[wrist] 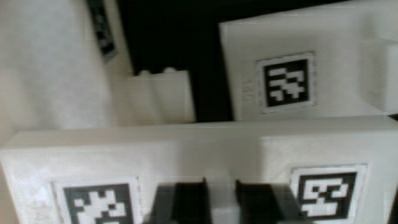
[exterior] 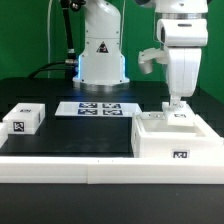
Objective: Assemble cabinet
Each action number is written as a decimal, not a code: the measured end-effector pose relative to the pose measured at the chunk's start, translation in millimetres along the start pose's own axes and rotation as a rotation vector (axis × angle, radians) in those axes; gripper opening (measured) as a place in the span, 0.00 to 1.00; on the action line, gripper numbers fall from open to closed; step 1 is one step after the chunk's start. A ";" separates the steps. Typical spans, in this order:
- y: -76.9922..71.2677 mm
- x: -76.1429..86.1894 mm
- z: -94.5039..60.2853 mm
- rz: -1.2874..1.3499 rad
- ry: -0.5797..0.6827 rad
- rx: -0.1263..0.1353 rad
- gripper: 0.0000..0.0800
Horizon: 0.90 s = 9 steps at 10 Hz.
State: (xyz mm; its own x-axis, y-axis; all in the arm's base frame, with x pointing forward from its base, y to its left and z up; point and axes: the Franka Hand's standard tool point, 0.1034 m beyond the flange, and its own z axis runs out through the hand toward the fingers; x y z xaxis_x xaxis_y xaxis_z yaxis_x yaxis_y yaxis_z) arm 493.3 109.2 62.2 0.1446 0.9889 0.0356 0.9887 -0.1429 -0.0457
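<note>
The cabinet [exterior: 170,138], a blocky white box with square tags, stands at the exterior view's right, near the front. My gripper [exterior: 177,104] holds a separate white block over it. In the wrist view my gripper [wrist: 210,202] holds the white block between two tags. The dark fingers [wrist: 178,205] stand close together with a narrow white strip of the held block between them. Another tagged white face [wrist: 294,45] lies beyond, past a dark gap. A small tagged white block [exterior: 25,120] lies apart at the exterior view's left.
The marker board [exterior: 98,108] lies on the black table in front of the robot base [exterior: 102,60]. A long white border rail [exterior: 90,172] runs along the front. A short white post [wrist: 160,92] stands beside the held block.
</note>
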 end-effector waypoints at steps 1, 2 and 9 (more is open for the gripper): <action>7.8 -0.3 -0.8 0.001 -0.001 0.003 0.09; 13.3 -0.4 -1.1 0.002 -0.002 0.007 0.09; 26.5 0.0 -1.5 -0.031 0.005 -0.005 0.09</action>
State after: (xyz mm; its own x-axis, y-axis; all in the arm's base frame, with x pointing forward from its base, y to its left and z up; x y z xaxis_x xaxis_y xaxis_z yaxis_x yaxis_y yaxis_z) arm 519.5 105.4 62.5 0.1136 0.9926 0.0418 0.9929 -0.1120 -0.0390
